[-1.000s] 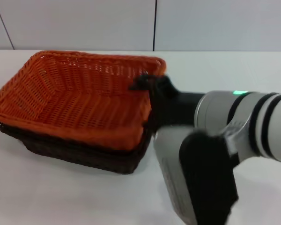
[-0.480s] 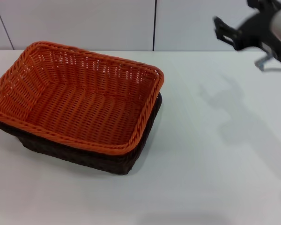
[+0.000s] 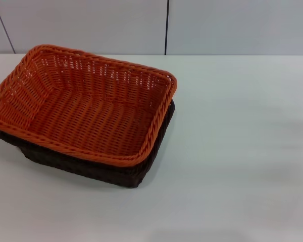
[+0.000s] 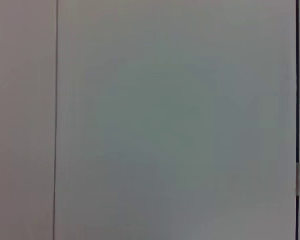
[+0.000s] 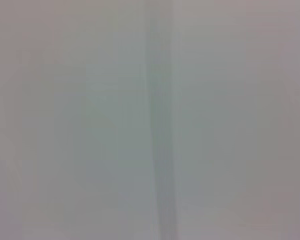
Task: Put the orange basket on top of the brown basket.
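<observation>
The orange basket (image 3: 86,108) sits nested on top of the brown basket (image 3: 116,174) at the left of the white table in the head view. Only the brown basket's lower walls and right edge show beneath the orange rim. Neither gripper is in the head view. Both wrist views show only pale wall panels with a dark seam.
The white table (image 3: 242,151) stretches to the right and front of the baskets. A pale panelled wall (image 3: 217,25) with a dark vertical seam stands behind the table.
My right arm, which was at the orange basket's right rim, moved away to the right and has left the head view. The baskets stay stacked.
</observation>
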Available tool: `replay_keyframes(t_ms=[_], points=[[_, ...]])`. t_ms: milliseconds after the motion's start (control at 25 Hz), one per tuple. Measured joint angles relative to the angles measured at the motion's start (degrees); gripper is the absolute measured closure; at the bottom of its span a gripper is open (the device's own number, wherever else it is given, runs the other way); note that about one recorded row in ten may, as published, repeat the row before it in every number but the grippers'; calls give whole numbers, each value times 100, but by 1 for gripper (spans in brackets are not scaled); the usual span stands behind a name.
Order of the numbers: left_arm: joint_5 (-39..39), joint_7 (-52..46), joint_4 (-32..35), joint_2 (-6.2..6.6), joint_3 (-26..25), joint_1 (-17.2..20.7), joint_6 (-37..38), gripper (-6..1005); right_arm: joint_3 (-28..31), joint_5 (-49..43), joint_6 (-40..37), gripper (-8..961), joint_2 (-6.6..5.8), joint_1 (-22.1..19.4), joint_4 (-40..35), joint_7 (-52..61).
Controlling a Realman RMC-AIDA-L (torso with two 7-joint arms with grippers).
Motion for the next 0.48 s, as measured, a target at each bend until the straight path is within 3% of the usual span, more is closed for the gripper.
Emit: replay_keyframes(t_ms=[240,480], points=[[-26,-26,25,-9,-28,-4,97,239,-159,138,1324,180,19,152,1023,625],[-26,-27,34,-18,-30,-2,115,239,-298,153,1570,180,22,155,1248,659]])
